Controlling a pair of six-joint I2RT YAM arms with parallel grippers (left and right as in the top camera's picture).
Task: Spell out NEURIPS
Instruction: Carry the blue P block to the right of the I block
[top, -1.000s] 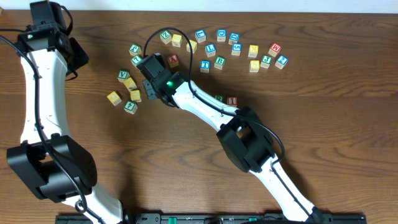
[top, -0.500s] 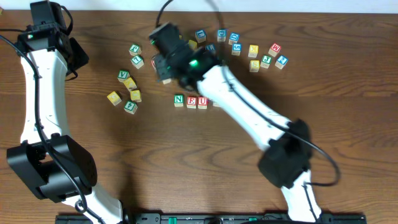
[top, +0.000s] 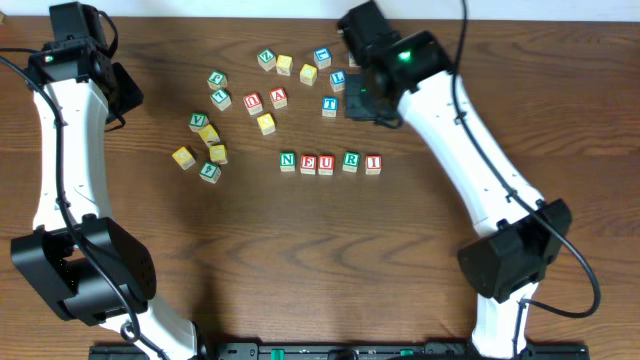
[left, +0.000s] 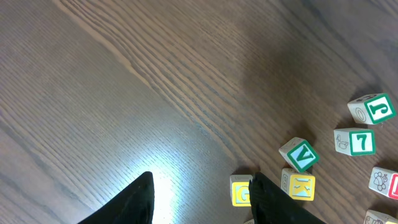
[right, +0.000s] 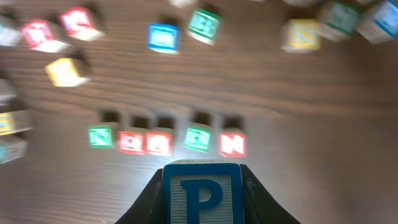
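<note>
the blue p cube (right: 200, 194) is held in the right pincer (right: 200, 182), whose jaws are closed against two opposite side faces, no wider than the cube itself. it is carried clear of the tabletop (top: 450, 300), on the far side, beyond the row of five cubes (top: 326, 163). in the overhead view the cube is hidden beneath the wrist. the left pincer (left: 200, 186) is seen at the far left, partly open, with nothing between its fingers.

the row is read n, e, u, r, i from left to right, each cube just beside the next. it is closed on the right by the red i (top: 373, 163), and bare wood is seen to the right of that.

the cube is judged to be light, stiff and not fragile. its painted faces are probably smooth and a little slippery. it is best taken on two flat opposite sides, centred, so that it cannot twist or pivot on a corner.

no long axis can be given for a cube, all edges being alike, so only the facing of the letter counts. the p face is turned toward the wrist camera and is read upright there, the same way up as the blurred row beyond. the word's long axis runs left to right, with the letters' feet toward the near side.
</note>
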